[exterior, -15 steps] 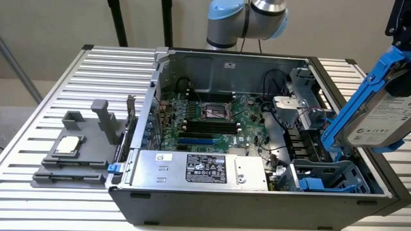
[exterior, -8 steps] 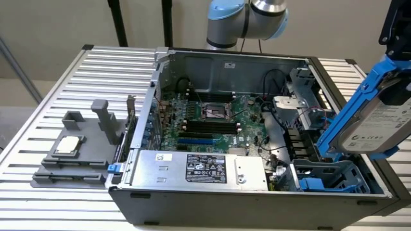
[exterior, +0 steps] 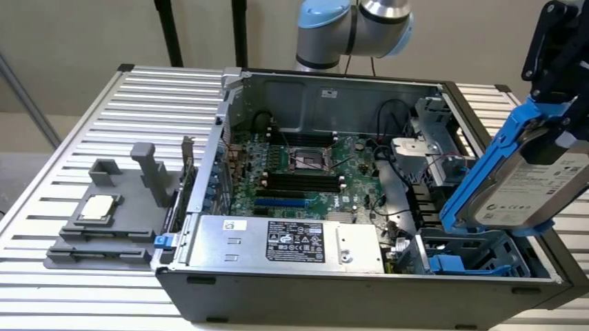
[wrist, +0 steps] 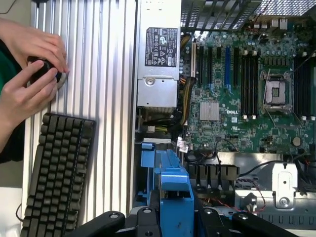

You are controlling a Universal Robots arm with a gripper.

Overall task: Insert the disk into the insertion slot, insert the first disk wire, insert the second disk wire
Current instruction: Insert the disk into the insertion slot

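Disk (exterior: 526,189), clamped in the hand (exterior: 556,121), hangs tilted just above the insertion slot (exterior: 470,256) at a corner of the case (exterior: 368,295), not yet seated; by my judgement 0 of 3 steps are complete, the 2 wire insertions outstanding.

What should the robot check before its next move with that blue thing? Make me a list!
1. The gripper grips the silver-grey hard disk in its bright blue plastic carrier: ok.
2. Disk lined up with the slate-blue plastic drive cage: not ok; it hangs tilted above the cage.
3. Cage free inside: cannot tell; the disk hides part of it.
4. Person's hands outside the dark computer case: ok; they are over the ribbed metal table, near the black keyboard.
5. Disk seated in the cage: not ok.
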